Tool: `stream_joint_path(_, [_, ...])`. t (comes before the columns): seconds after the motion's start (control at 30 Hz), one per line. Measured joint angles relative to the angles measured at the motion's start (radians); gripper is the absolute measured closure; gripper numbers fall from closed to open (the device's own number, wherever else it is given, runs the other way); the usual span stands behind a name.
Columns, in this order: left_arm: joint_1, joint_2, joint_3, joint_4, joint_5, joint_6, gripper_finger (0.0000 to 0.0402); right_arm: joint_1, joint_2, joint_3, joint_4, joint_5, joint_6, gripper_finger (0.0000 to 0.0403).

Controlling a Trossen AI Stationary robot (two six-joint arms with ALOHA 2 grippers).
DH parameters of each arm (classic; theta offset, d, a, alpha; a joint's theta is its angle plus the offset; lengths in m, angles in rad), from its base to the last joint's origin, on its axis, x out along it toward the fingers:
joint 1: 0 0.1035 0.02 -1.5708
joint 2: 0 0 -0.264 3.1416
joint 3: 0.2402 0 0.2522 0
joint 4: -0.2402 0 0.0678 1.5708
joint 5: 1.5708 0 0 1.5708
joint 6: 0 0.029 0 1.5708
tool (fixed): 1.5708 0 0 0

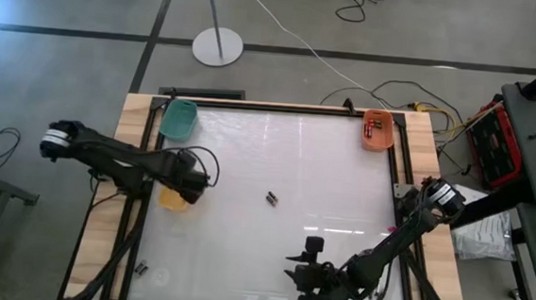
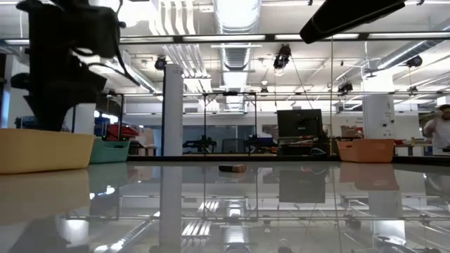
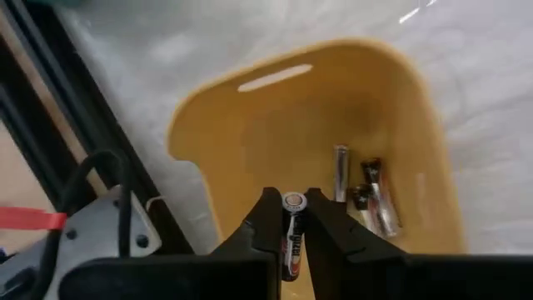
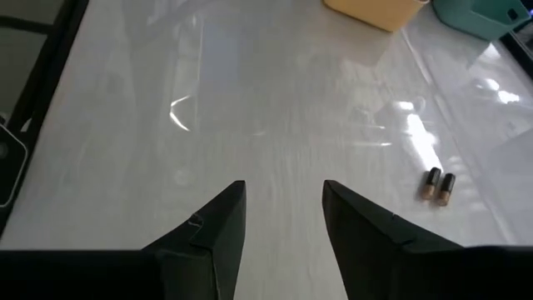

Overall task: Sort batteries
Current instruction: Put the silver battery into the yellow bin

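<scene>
Glossy white tabletop sits in a black frame with wood strips down both sides, grey floor around it, a white lamp stand and loose cables beyond the far edge. Middle of the surface is wide open, only a pair of batteries lying side by side near centre, well apart from every bin. Green bin at the far left corner, orange bin at the far right corner with a few batteries inside, yellow bin at the left edge. Two more small batteries lie near the front left corner by the frame. Left claw hangs over the yellow bin, clenched on one battery held upright between its fingers; several batteries already lie on the bin floor, silver and dark with red marks. Right claw is low over bare tabletop near the front edge, fingers parted with nothing between them; the centre pair shows ahead of it in the right wrist view, off to one side. Low view looks across the reflective surface into a big open room with ceiling lights, pillars, glass partitions and a monitor; a person stands at the far right edge of that view.
</scene>
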Motion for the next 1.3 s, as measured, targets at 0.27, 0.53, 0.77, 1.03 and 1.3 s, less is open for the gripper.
stream_joint_path(0.27, [0.090,0.059,-0.062,0.165,0.059,0.110,0.0392,-0.001,0.000,0.000,0.000,0.003,-0.024,0.0240])
stream_joint_path(0.53, [0.132,0.143,-0.072,0.170,0.086,0.158,0.0392,-0.001,0.000,0.000,0.004,0.004,-0.024,0.0229])
stream_joint_path(0.77, [0.131,0.177,-0.098,0.177,0.109,0.195,0.0365,-0.001,0.000,0.000,0.007,-0.024,-0.067,0.0218])
stream_joint_path(1.03, [0.125,0.156,-0.059,0.113,0.119,0.234,0.0297,-0.001,-0.001,0.000,0.004,-0.025,-0.065,0.0201])
stream_joint_path(1.3, [0.035,0.055,0.149,-0.064,0.115,0.251,0.0262,-0.001,-0.020,0.031,-0.141,-0.020,0.069,0.0197])
